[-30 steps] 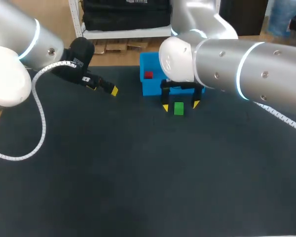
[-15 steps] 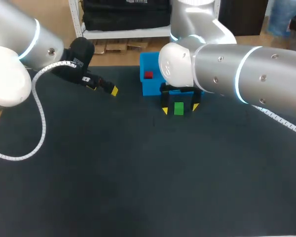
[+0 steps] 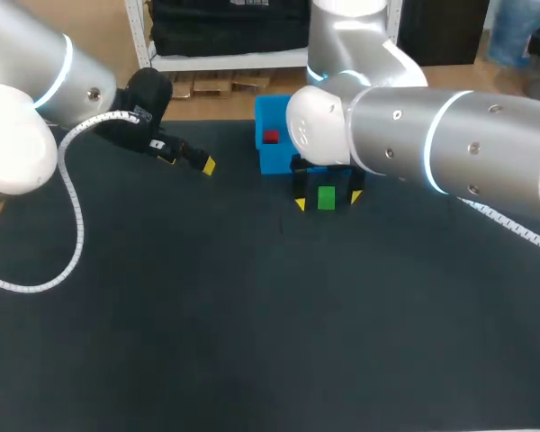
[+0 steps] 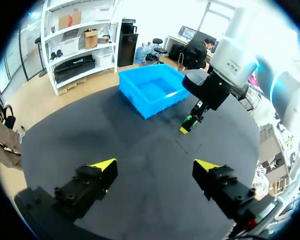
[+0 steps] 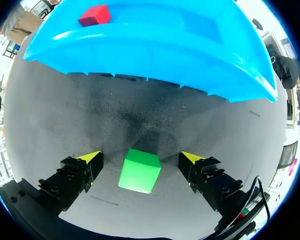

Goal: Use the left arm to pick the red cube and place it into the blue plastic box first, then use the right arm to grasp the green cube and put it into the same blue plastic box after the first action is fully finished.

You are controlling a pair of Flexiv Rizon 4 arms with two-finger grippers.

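Observation:
The red cube [image 3: 270, 137] [image 5: 94, 15] lies inside the blue plastic box [image 3: 268, 157] [image 5: 155, 55] [image 4: 152, 91] at the back of the table. The green cube [image 3: 326, 198] [image 5: 139, 170] [image 4: 190, 119] rests on the black mat just in front of the box. My right gripper [image 3: 328, 200] [image 5: 140, 162] hangs low over it, open, with a yellow tip on each side of the cube and a gap to both. My left gripper [image 3: 198, 162] [image 4: 155, 170] is open and empty, off to the left of the box above bare mat.
The black mat [image 3: 252, 315] covers the table, with wide free room in front and to the left. The right arm's thick silver link [image 3: 432, 135] crosses above the box's right part and hides it in the head view.
The right arm has crept slightly left and lower around the green cube. The left arm and both cubes have stayed put.

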